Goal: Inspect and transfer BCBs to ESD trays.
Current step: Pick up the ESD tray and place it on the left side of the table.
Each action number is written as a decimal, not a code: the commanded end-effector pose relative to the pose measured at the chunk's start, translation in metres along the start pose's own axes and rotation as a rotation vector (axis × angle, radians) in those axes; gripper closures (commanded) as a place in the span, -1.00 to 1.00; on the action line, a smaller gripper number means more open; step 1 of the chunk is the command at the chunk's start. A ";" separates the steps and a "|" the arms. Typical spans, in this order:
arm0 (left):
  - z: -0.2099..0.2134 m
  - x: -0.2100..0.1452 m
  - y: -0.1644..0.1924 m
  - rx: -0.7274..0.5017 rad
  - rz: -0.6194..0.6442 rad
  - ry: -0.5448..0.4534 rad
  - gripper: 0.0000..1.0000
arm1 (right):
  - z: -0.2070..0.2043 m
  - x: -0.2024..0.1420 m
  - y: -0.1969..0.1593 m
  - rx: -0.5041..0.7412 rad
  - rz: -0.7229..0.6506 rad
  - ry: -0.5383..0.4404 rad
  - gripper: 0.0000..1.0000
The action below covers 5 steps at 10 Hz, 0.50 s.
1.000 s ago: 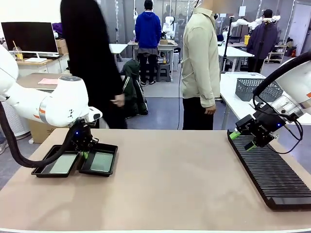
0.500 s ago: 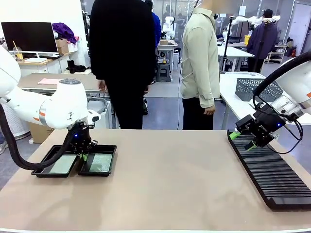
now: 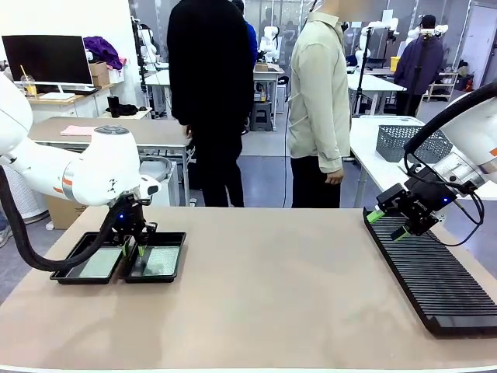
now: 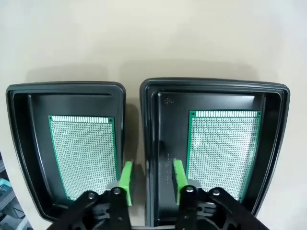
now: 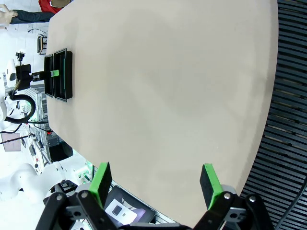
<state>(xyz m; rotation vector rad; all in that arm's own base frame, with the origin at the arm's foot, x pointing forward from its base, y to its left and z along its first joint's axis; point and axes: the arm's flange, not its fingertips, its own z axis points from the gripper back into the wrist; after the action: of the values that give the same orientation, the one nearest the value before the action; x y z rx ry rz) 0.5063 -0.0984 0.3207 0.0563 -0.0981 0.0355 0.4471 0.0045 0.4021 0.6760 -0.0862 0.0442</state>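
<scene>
Left gripper jaws apart, empty, straddling adjoining rims of two ESD trays at table's left edge, a BCB in each. Right gripper wide apart, empty, over slotted rack at right edge.

White arms, black hands, green pads.

Two shallow black ESD trays with flared rims sit side by side, nearly touching, directly below the left tool, whose fingers straddle their adjoining rims. Each holds one pale green perforated BCB lying flat on its floor, long edges parallel.
</scene>
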 end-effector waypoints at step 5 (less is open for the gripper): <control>0.033 -0.009 -0.005 -0.018 -0.044 -0.032 -0.27 | -0.001 0.001 0.001 -0.007 -0.006 -0.012 -0.96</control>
<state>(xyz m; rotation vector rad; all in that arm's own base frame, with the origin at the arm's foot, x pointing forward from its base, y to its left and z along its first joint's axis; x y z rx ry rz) 0.5028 -0.1067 0.3465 0.0520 -0.1396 0.0180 0.4471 0.0045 0.4021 0.6760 -0.0862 0.0442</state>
